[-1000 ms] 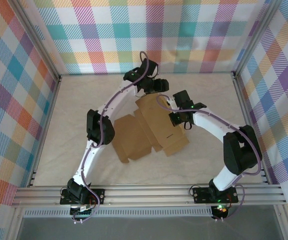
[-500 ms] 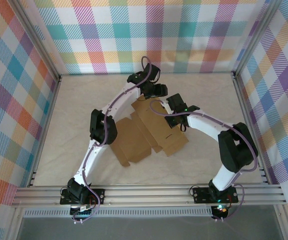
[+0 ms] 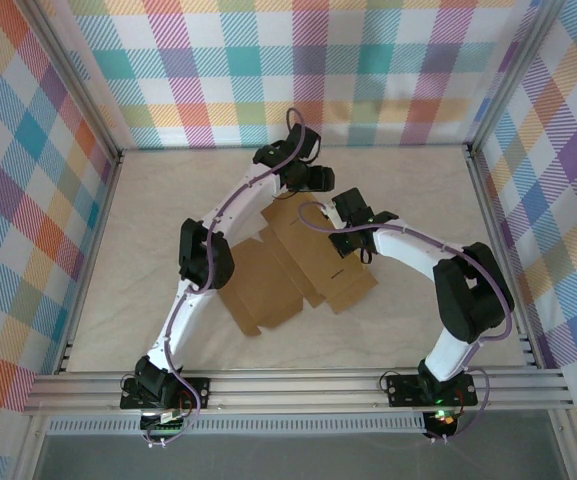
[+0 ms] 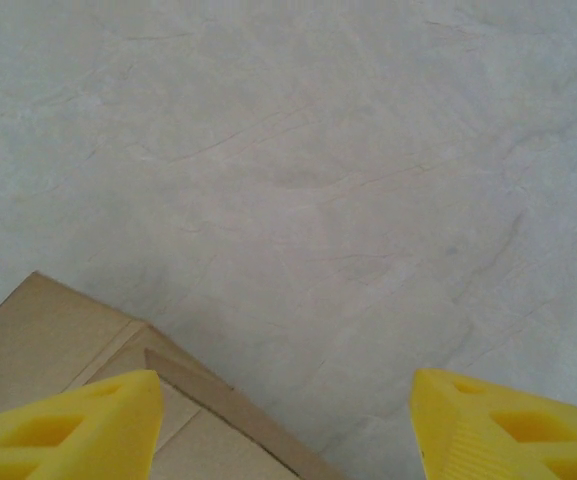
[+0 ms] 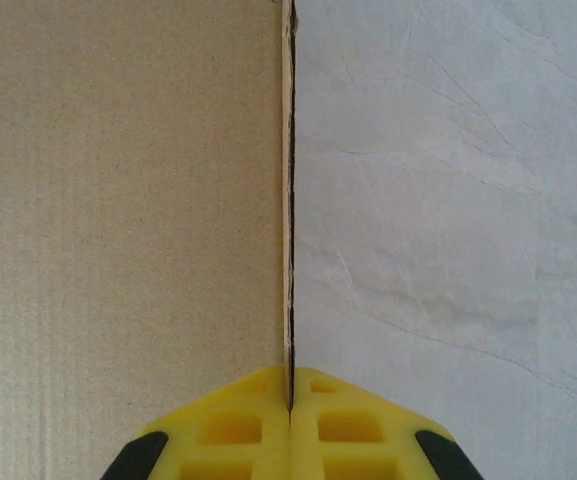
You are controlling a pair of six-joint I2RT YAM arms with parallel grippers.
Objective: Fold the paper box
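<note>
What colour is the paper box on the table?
The paper box is plain brown, clearest in the top external view.

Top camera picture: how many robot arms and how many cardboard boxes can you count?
Robot arms: 2, the left arm and the right arm
paper box: 1, brown and lying flat
Total: 3

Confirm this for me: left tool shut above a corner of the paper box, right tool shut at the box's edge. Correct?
Not quite. The left tool is open, not shut: the left wrist view shows its yellow fingers standing wide apart above a corner of the paper box. The right tool is shut at the box's edge, as you said.
</note>
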